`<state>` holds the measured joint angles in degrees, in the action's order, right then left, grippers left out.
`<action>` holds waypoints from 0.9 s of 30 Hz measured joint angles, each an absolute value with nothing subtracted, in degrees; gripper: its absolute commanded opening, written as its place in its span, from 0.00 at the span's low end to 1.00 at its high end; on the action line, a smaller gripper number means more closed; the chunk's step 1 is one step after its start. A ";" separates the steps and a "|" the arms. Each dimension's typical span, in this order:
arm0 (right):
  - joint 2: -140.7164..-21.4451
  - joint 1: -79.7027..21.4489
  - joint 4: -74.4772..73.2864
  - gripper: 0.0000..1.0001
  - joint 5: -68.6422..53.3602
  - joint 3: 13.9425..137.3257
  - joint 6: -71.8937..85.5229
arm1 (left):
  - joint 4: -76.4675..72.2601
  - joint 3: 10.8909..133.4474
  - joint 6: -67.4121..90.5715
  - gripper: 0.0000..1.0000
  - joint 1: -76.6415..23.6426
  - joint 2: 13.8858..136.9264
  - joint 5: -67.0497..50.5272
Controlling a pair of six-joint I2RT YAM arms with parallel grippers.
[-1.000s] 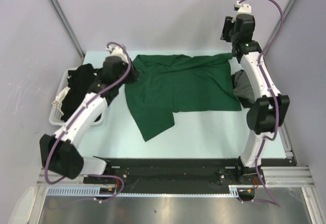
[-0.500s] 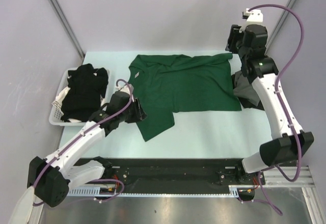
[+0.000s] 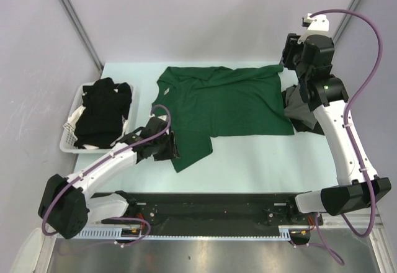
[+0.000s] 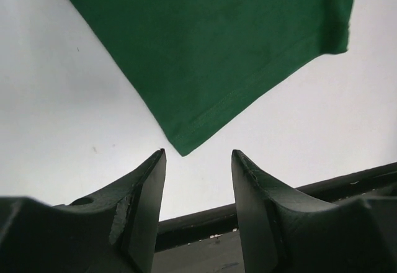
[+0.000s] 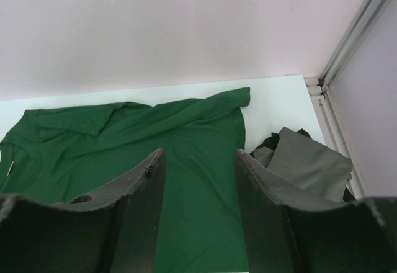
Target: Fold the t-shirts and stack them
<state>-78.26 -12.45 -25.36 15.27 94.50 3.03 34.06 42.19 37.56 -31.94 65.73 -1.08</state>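
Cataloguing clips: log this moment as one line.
dark green t-shirt: spread out | left gripper: open, empty, at its near corner | right gripper: open, empty, raised near far right corner

I am stretching my left arm (image 3: pixel 105 164) out low and forward from its base, the forearm slanting in toward the middle. I am holding my left gripper (image 4: pixel 198 156) down low and tipped forward, its two dark fingers (image 4: pixel 142 198) parted with nothing between them. I am rearing my right arm (image 3: pixel 344 143) up tall at the far right, its top bent inward, and I am holding my right gripper (image 5: pixel 200 155) high, jaws apart, gripping nothing.
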 measured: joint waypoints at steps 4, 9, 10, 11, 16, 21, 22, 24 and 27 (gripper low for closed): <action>-78.24 -13.19 -26.11 0.52 15.73 94.30 3.03 | 34.85 41.78 37.74 0.53 -33.30 67.70 -1.04; -78.22 -13.74 -26.30 0.52 16.12 93.89 3.05 | 35.29 40.80 38.54 0.54 -34.37 69.04 -0.62; -78.22 -13.78 -26.33 0.52 16.16 93.86 3.05 | 35.29 40.66 38.61 0.53 -34.44 69.30 -0.64; -78.22 -13.80 -26.33 0.52 16.23 93.86 3.03 | 35.29 40.47 38.68 0.53 -34.54 69.78 -0.60; -78.22 -13.91 -26.33 0.52 16.53 93.86 2.98 | 35.20 39.72 39.05 0.53 -35.07 72.53 -0.60; -78.22 -13.91 -26.33 0.53 16.71 93.86 2.94 | 34.74 39.00 39.07 0.52 -35.94 74.54 -0.60; -78.22 -13.91 -26.33 0.53 16.71 93.86 2.92 | 34.54 39.00 39.05 0.52 -36.12 74.89 -0.62; -78.22 -13.91 -26.33 0.53 16.71 93.86 2.87 | 34.02 39.00 39.05 0.51 -36.40 75.72 -0.60; -78.22 -13.91 -26.33 0.53 16.71 93.86 2.70 | 33.17 39.00 39.03 0.50 -36.64 76.95 -0.62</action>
